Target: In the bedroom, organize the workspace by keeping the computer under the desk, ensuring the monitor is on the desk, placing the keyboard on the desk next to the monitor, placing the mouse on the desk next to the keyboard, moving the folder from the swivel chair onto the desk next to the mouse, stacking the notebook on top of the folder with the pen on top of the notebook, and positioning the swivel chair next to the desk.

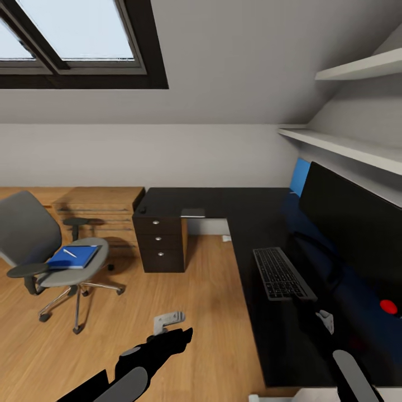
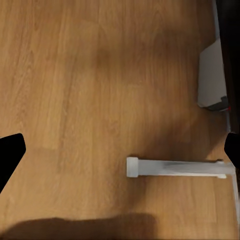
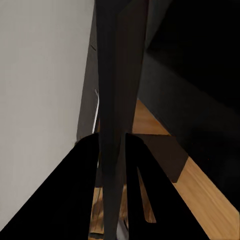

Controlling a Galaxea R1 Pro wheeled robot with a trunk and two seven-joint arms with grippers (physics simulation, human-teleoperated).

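Head view showed the folder (image 1: 73, 257) on the swivel chair (image 1: 33, 240), far left of the desk (image 1: 262, 234). The left gripper (image 1: 167, 322) hung spread; the right's fingers could not be told. Grabbing might roll the chair away

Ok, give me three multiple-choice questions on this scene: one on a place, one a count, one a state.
1. Where does the folder lie? A on a bed; B on the seat of the swivel chair; C in a box.
2. How many drawers has the dark drawer unit? A one; B three; C six.
3. The left tool is: A open; B shut on a cup; C shut on a cloth.
Answers: B, blue on the grey seat; B, three knobs stacked; A, fingertips wide apart.
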